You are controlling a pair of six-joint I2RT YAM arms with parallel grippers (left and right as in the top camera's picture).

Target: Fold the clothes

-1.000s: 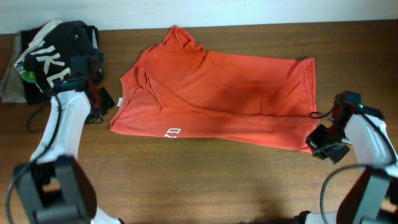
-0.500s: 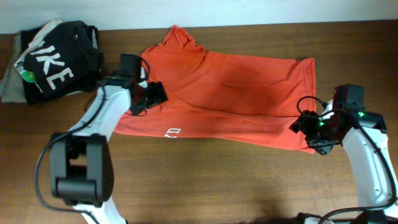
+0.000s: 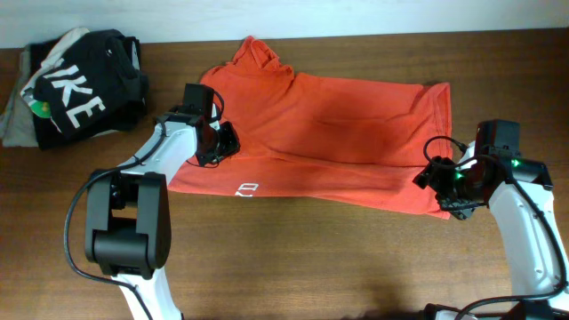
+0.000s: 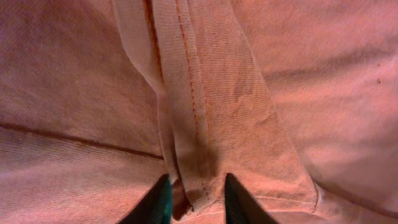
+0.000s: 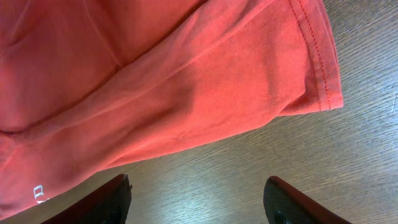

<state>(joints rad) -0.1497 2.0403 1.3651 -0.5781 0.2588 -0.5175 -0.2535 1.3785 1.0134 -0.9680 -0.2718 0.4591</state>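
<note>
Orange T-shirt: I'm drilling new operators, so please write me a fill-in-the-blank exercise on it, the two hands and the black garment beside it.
A stitched fold of the T-shirt lies ___ the left hand's fingers. The right hand is ___, its fingers wide apart above bare table. The big letters on the black garment are ___.
Missing words: between; open; white.

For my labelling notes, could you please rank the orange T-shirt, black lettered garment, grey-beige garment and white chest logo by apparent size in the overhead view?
1. orange T-shirt
2. black lettered garment
3. grey-beige garment (only partly visible)
4. white chest logo
</note>
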